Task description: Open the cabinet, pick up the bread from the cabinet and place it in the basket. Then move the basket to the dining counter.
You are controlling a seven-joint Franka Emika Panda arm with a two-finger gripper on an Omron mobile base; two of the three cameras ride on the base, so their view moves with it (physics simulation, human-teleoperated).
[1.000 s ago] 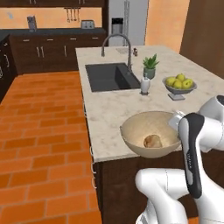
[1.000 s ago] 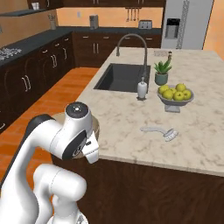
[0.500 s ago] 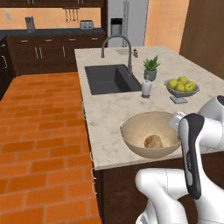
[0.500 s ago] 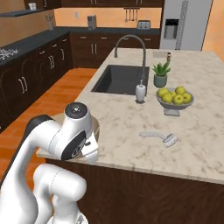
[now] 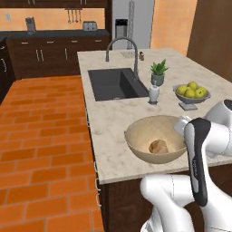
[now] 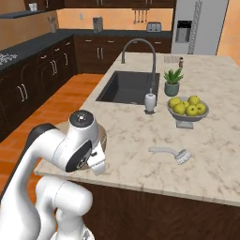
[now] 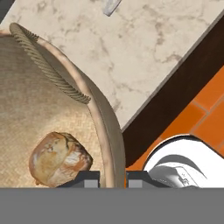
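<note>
A: Where's the bread (image 5: 158,146)?

B: Low centre of the left base view, lying inside the basket (image 5: 140,137), which is held over the near edge of the dining counter (image 5: 108,122).

A: And the gripper (image 7: 113,178)?

B: Bottom of the hand view, jaws narrowed onto the basket's rim, one fingertip on each side of it.

A: The surroundings?

B: Dark sink (image 5: 115,84) mid-frame, faucet (image 5: 122,50), fruit dish (image 5: 190,93) right, orange brick floor (image 5: 41,136) left, dark cabinets (image 5: 45,56) across the top.
</note>
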